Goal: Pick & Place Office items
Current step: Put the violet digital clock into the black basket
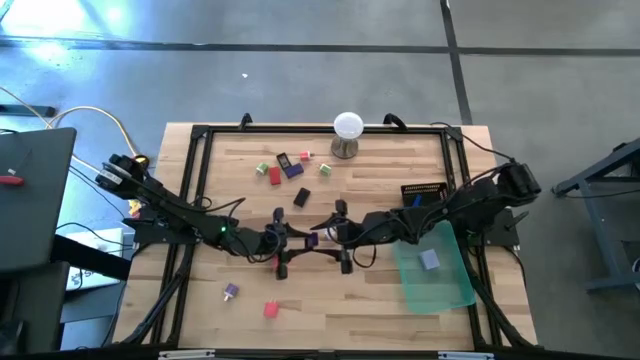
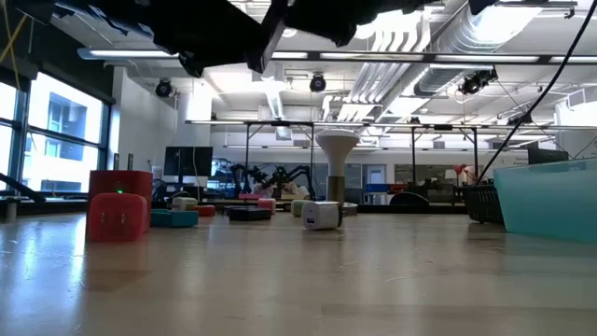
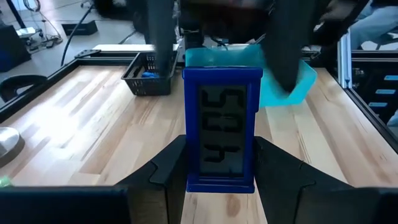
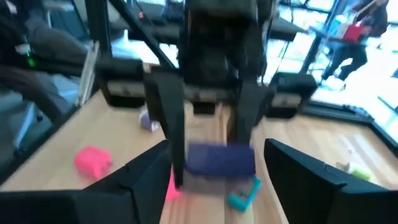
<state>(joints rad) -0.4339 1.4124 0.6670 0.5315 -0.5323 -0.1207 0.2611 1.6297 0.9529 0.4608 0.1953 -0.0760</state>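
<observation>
At the table's middle my two grippers face each other above the wood. My left gripper [image 1: 292, 243] [image 3: 221, 155] is shut on a dark blue, frame-like block [image 1: 312, 240] [image 3: 221, 118] [image 4: 221, 158]. My right gripper [image 1: 335, 238] [image 4: 217, 149] is open. Its fingers stand on either side of the block's other end, with a gap showing on each side. More office items lie loose on the wood: a far group with a red piece [image 1: 275, 175] and a black one [image 1: 301, 197], plus a lavender piece [image 1: 231, 291] and a pink one [image 1: 270, 309] near the front. My left gripper pinches the blue block by its two narrow sides [image 3: 189, 168] between its two fingers, at the end toward the table's left. The fingers come in about level from the left. The block is lifted clear of the table and points toward my right gripper.
A translucent green tray [image 1: 440, 285] lies at the right with a greyish piece [image 1: 430, 261] in it. A black mesh basket [image 1: 424, 192] stands behind it. A white funnel-shaped cup on a metal stand [image 1: 347, 133] is at the far edge. A black frame [image 1: 200, 150] borders the table.
</observation>
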